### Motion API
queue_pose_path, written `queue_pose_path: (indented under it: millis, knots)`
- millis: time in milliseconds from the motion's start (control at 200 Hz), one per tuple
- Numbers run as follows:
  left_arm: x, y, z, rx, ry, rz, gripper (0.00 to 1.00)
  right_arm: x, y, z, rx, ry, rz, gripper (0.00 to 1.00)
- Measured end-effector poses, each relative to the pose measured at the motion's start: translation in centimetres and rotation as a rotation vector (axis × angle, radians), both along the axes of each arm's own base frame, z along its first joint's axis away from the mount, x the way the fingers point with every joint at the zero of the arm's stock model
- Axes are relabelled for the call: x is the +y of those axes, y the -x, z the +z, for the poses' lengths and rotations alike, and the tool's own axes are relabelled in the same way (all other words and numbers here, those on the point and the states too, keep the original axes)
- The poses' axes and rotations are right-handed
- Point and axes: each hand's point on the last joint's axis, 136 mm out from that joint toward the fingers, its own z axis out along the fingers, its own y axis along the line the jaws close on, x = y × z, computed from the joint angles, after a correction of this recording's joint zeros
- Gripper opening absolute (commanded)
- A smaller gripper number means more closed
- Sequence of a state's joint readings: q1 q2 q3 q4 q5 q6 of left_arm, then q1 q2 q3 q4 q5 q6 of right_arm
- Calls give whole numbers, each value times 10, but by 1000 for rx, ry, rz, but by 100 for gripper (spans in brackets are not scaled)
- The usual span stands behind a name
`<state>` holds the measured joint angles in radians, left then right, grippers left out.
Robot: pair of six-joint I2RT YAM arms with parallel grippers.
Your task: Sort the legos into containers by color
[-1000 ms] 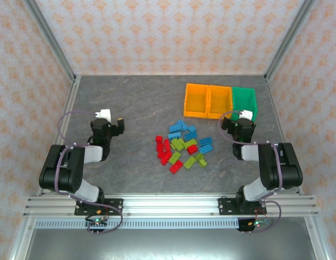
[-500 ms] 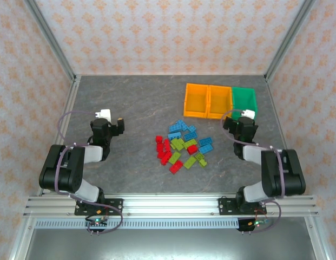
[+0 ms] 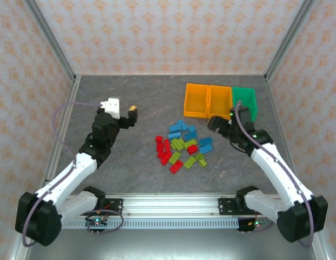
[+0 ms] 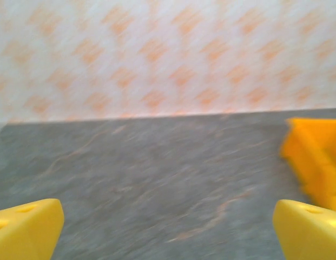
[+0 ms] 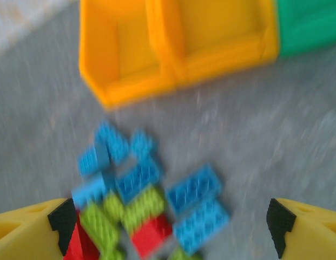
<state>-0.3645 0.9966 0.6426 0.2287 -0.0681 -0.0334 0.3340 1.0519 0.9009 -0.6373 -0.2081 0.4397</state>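
Note:
The legos lie in a loose pile mid-table, with blue ones (image 3: 181, 129) at the back, lime green ones (image 3: 181, 145) in the middle and red ones (image 3: 164, 150) on the left. The containers stand at the back right: two orange bins (image 3: 197, 100) and a green bin (image 3: 246, 97), all empty. My right gripper (image 3: 215, 126) hovers open by the pile's right edge. In the right wrist view this gripper (image 5: 168, 233) has blue legos (image 5: 197, 203) between its spread jaws. My left gripper (image 3: 127, 118) is open over bare table left of the pile, with nothing between its fingers (image 4: 27, 230).
The grey table (image 3: 135, 92) is walled by patterned panels with metal posts along both sides. The left wrist view catches an orange bin (image 4: 316, 157) at its right edge, and the right wrist view has the orange bins (image 5: 173, 43) beyond the pile.
Both arms have unfolded from their tucked poses. The left gripper rose and moved right and farther out. The right gripper swung left toward the pile's blue legos.

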Motion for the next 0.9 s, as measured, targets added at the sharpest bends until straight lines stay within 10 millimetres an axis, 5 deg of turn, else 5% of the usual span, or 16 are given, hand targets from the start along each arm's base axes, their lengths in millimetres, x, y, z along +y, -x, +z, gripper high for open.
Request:
queue_pose_path:
  millis: [115, 250, 360, 435, 731, 901]
  knots:
    - [-71, 21, 3, 8, 8, -227, 100, 30, 33, -40, 216, 62, 124, 93]
    - [-124, 51, -50, 105, -96, -441, 100, 36, 51, -72, 366, 137, 150, 94]
    - [-123, 68, -96, 178, -182, -492, 100, 29, 51, -86, 409, 186, 114, 94]
    - [-119, 72, -109, 199, -214, -500, 100, 25, 49, -94, 423, 218, 95, 95]
    - [-118, 68, -101, 158, -213, -480, 100, 27, 3, -120, 387, 330, 115, 100]
    - [-117, 66, -104, 165, -220, -471, 100, 26, -19, -123, 336, 356, 178, 93]
